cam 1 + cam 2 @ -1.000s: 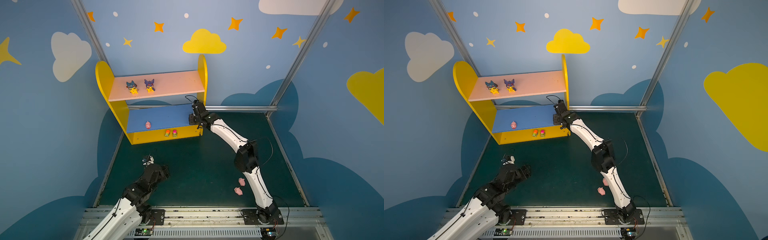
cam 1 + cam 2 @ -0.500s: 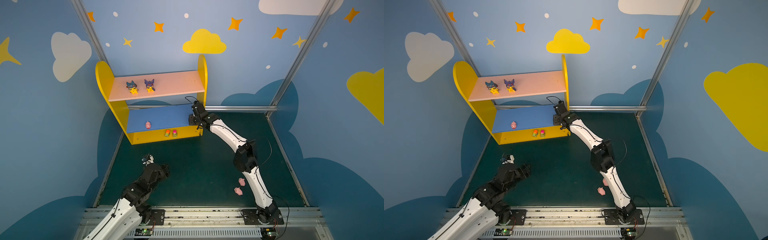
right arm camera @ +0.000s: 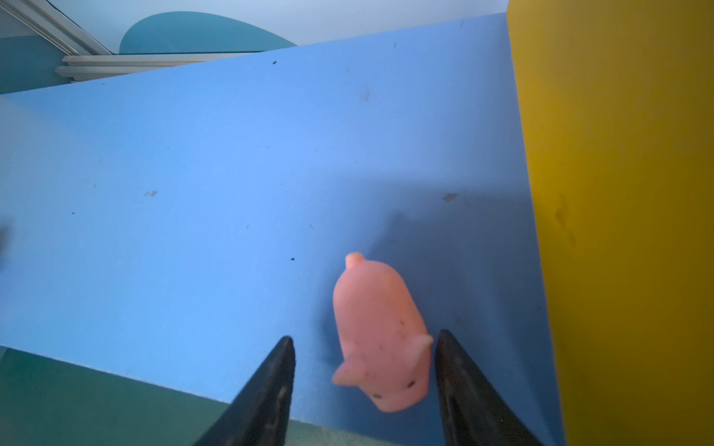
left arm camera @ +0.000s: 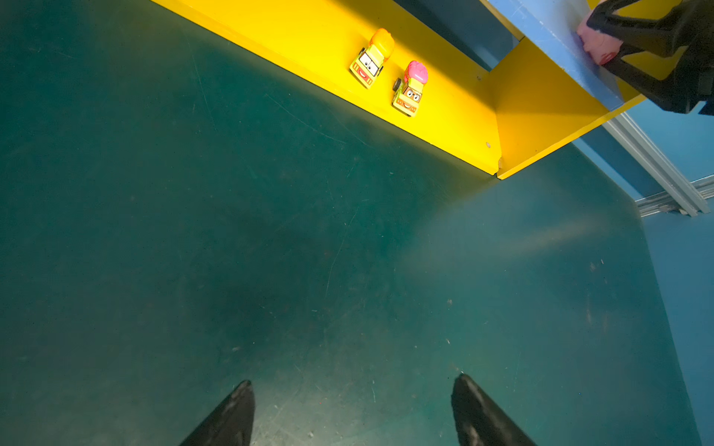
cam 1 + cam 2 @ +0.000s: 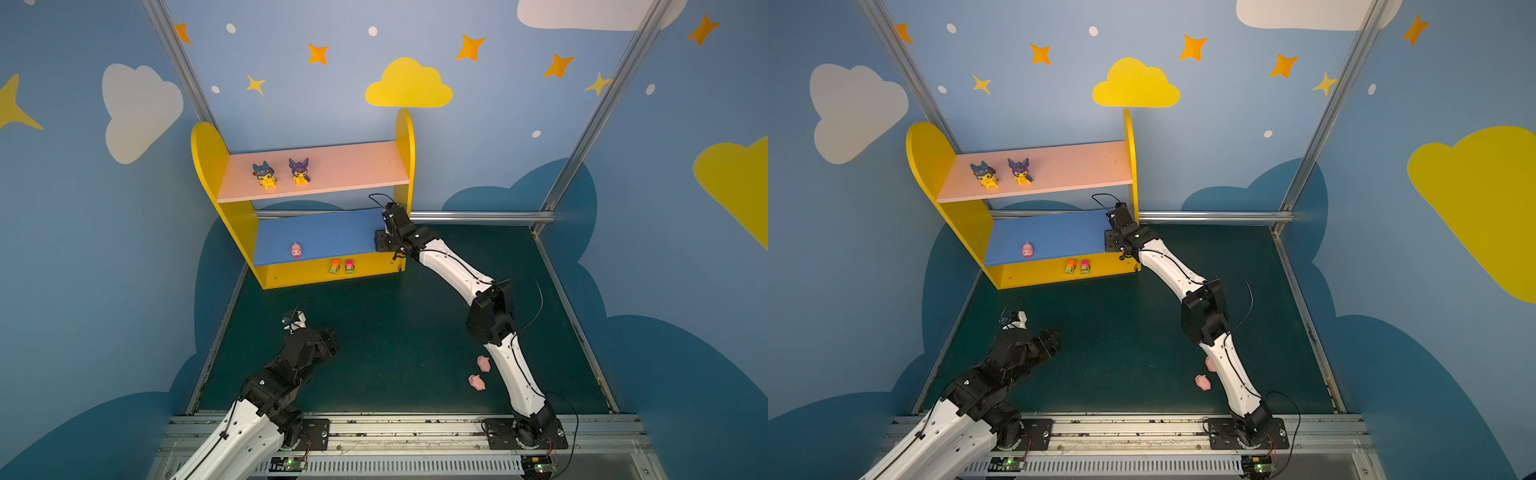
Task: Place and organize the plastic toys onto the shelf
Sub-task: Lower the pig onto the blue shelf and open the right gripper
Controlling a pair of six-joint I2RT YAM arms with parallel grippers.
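Pink pig (image 3: 380, 336) looks soft, light, rubbery: pinch across mid-body. Right end effector (image 3: 366, 335) parted, pig ungripped between, frame lower centre. Left end effector (image 4: 353, 378) wide, empty.

The right arm (image 5: 453, 266) was stretched far forward, the fingers (image 3: 270, 386) of the right gripper (image 3: 366, 334) standing apart. The left arm (image 5: 270, 386) was bent low, the left gripper (image 4: 353, 378) spread wide.
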